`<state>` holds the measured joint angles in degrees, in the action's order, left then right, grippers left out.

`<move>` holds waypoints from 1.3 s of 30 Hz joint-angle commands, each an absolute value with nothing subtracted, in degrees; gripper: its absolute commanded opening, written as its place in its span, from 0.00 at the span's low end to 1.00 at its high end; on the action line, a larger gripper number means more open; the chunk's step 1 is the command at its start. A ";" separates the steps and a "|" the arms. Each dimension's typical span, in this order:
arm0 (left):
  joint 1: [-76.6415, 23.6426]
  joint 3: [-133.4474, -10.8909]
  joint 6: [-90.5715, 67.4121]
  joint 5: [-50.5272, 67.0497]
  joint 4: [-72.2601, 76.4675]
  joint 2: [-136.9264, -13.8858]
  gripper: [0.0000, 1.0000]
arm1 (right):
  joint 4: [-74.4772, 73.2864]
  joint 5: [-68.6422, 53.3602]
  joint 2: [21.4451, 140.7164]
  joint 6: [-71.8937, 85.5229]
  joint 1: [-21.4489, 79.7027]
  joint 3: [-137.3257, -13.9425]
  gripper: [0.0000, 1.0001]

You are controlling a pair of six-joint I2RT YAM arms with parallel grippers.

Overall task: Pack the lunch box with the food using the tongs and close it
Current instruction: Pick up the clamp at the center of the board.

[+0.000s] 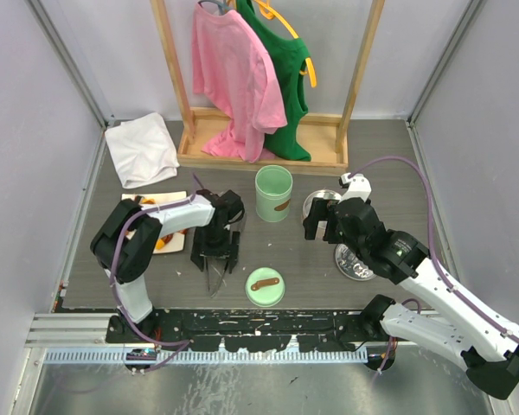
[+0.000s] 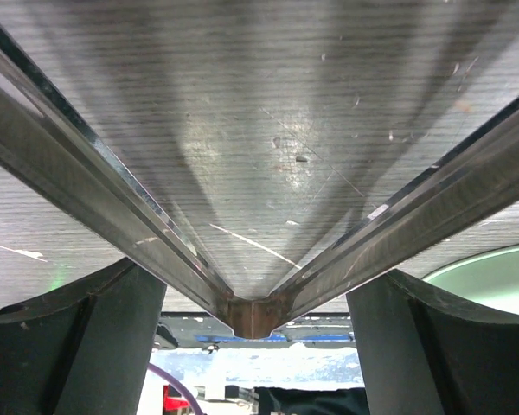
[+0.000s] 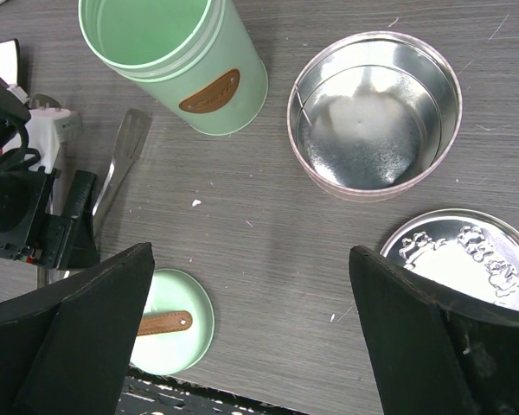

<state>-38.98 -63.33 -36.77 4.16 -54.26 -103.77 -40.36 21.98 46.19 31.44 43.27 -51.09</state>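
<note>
The tongs (image 2: 253, 316) lie flat on the table, joint toward the near edge, arms spreading in a V. My left gripper (image 2: 261, 270) is low over them, open, one finger outside each arm and close against it. From above, the left gripper (image 1: 216, 252) covers most of the tongs (image 1: 214, 278). The food (image 1: 166, 229), orange and dark pieces, sits on a white board partly under that arm, left of its gripper. A mint-green canister (image 1: 273, 193) and a round metal tin (image 3: 374, 117) both stand open; I cannot tell which is the lunch box. My right gripper (image 3: 251, 259) hangs open and empty above the table.
A green lid (image 1: 265, 286) with a brown strap lies near the front edge. An embossed metal lid (image 3: 467, 259) lies right of the tin. A folded white cloth (image 1: 141, 149) and a wooden rack (image 1: 264, 147) with pink and green shirts stand at the back.
</note>
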 commanded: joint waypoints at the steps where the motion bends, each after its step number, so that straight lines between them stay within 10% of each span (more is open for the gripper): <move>1: -38.06 -62.26 -37.84 -4.07 -47.52 -102.32 0.81 | -37.62 22.66 46.05 31.71 43.07 -51.50 1.00; 16: -38.03 -59.88 -37.00 -2.32 -46.86 -102.67 0.58 | -37.79 22.82 45.39 32.06 43.04 -51.60 1.00; 39: -38.13 -74.44 -35.16 -8.96 -70.46 -74.34 0.57 | -38.57 21.04 43.93 33.84 43.01 -52.97 1.00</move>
